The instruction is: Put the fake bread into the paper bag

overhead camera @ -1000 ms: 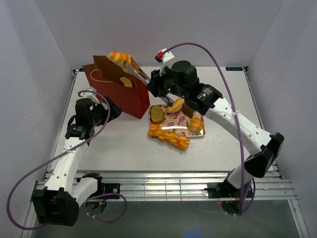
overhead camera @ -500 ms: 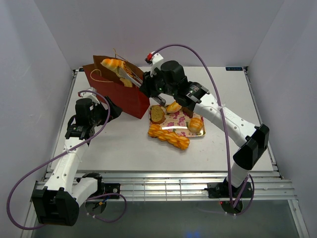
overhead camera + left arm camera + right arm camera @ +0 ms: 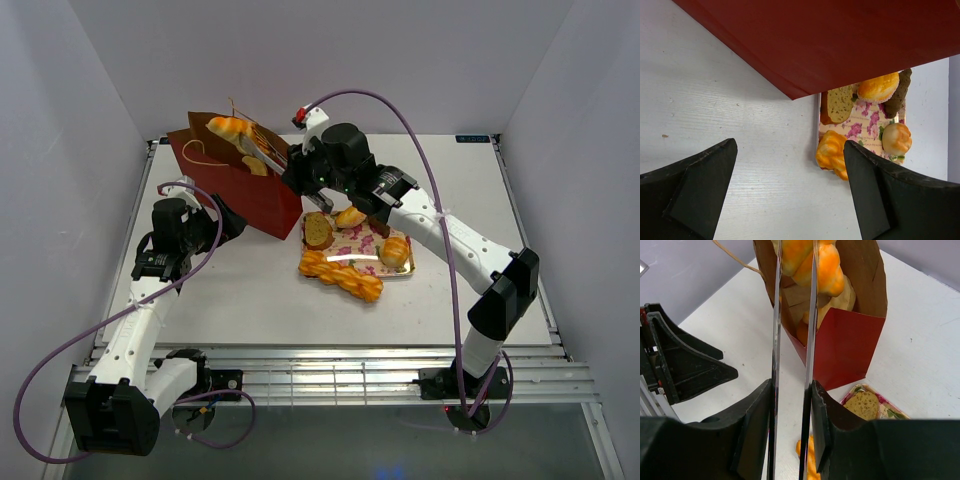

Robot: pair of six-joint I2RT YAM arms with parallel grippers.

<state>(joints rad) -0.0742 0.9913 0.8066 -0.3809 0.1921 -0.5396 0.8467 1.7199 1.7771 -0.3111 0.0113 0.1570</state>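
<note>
The dark red paper bag (image 3: 235, 188) stands open at the back left; it also shows in the right wrist view (image 3: 842, 340) and the left wrist view (image 3: 840, 40). My right gripper (image 3: 300, 168) is shut on metal tongs (image 3: 810, 330). The tongs pinch a golden-orange piece of fake bread (image 3: 227, 127) over the bag's mouth (image 3: 812, 262). More pastry shows inside the bag. My left gripper (image 3: 222, 222) is open and empty just left of the bag's base (image 3: 790, 150).
A pink floral tray (image 3: 352, 240) right of the bag holds a toast slice (image 3: 318, 231), a croissant (image 3: 350, 216), a roll (image 3: 396, 250) and a dark brown pastry (image 3: 897, 95). A twisted loaf (image 3: 342, 276) lies at its front edge.
My right arm has carried the tongs and the bread leftward and a little lower, still over the bag's open mouth. The left arm has not moved.
</note>
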